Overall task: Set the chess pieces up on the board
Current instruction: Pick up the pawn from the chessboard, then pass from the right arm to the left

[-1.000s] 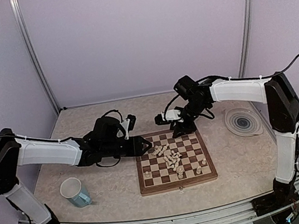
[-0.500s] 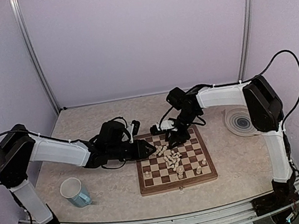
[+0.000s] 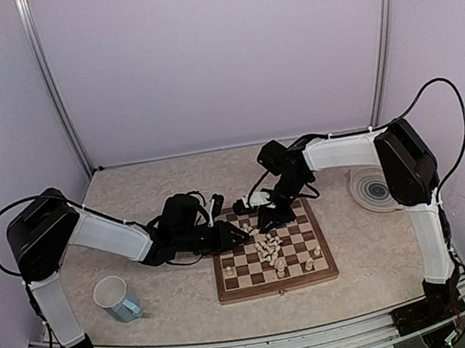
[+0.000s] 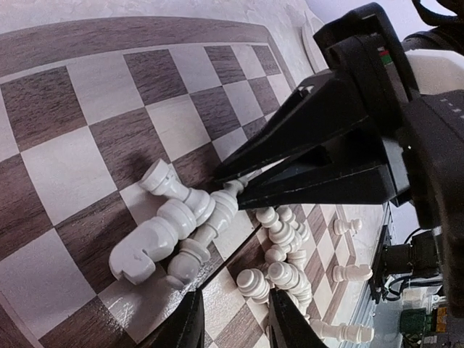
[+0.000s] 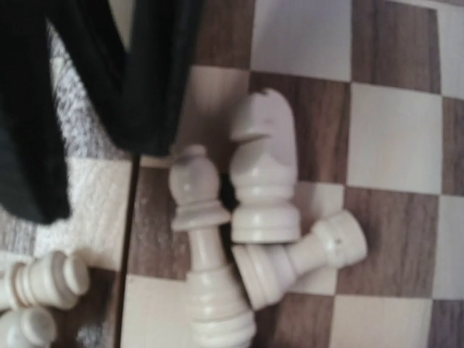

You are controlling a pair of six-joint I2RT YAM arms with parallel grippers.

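Over the board's (image 3: 259, 290) far-left squares the left gripper (image 4: 235, 310) hangs slightly open and empty; the right gripper (image 3: 261, 224), nearly closed, sits at toppled chess pieces (image 4: 181, 232); hold unclear.

The worktop (image 3: 131, 198) is a pale beige, mottled surface. The board (image 3: 251, 269), a wooden square of dark brown and cream checks with a brown border, lies flat on it. A light blue mug (image 3: 118, 298) with a white inside stands upright well to the left of the board, about level with its near edge, and a round grey-blue ringed plate (image 3: 376, 188) lies to the board's right, level with its far edge and apart from it.
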